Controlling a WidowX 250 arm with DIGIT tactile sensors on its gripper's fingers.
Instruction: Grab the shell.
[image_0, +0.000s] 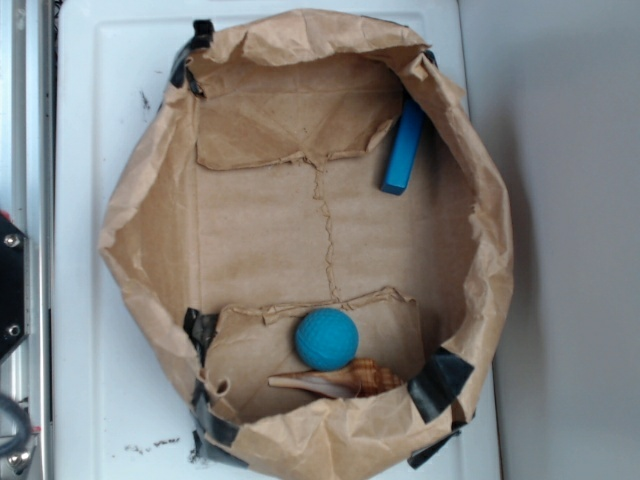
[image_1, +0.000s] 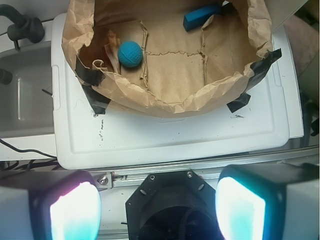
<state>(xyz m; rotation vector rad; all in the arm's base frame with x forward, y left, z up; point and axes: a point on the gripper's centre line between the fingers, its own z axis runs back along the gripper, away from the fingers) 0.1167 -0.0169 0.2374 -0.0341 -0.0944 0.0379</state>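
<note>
The pincer stands wide and empty above the white table, outside the crumpled brown paper bag. The long cream-tan spiral shell lies well ahead, against the bag's wall, touching or nearly touching the round teal ball, its long axis along that wall. A flat blue rectangular block leans at the opposite side.

We record a cream-tan pointed spiral seashell with brown-orange stripes on its wider end. The round textured ball is teal. The flat rectangular block is bright blue. The crumpled paper bag is kraft brown, its tape patches black. The plastic lid underneath is white with dark specks.
</note>
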